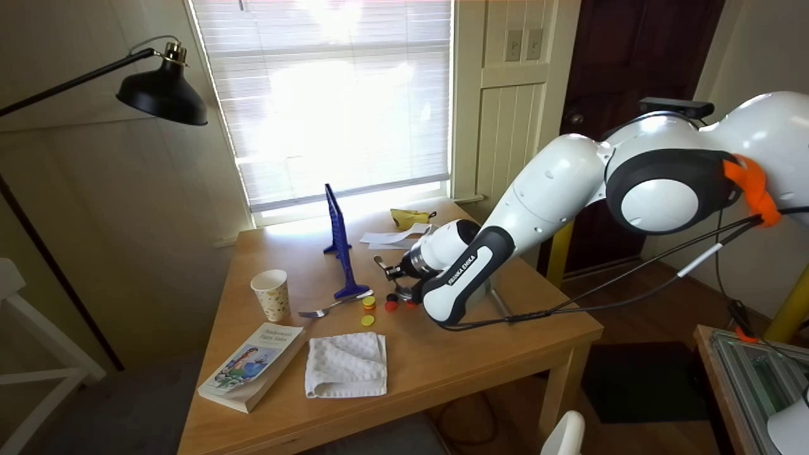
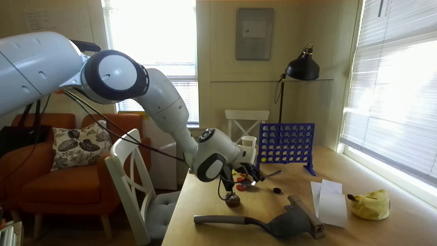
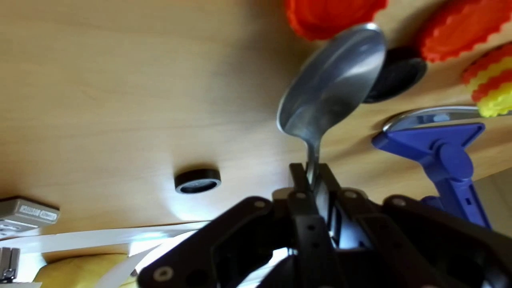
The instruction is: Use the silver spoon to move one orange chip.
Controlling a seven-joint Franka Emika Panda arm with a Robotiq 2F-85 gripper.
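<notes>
My gripper (image 3: pixel 311 171) is shut on the handle of the silver spoon (image 3: pixel 332 80). The spoon's bowl is empty and points away from the fingers, low over the table. In the wrist view its tip overlaps the edge of an orange-red chip (image 3: pixel 336 14); I cannot tell if they touch. A second orange-red chip (image 3: pixel 466 34) lies farther right. A black chip (image 3: pixel 400 76) is partly hidden behind the bowl. Orange-red chips also show in exterior views (image 1: pixel 391 306) (image 2: pixel 240 188). The gripper (image 2: pixel 257 174) and spoon handle (image 2: pixel 275 173) show there too.
A black chip (image 3: pixel 198 181) lies apart. A yellow-orange chip stack (image 3: pixel 494 80), fork (image 1: pixel 316 313) and blue upright rack (image 2: pixel 286 143) stand close by. A cup (image 1: pixel 273 297), book (image 1: pixel 253 366), cloth (image 1: pixel 346 366), grey spatula (image 2: pixel 290 223), papers (image 2: pixel 333 205) and yellow pouch (image 2: pixel 372 206) lie around.
</notes>
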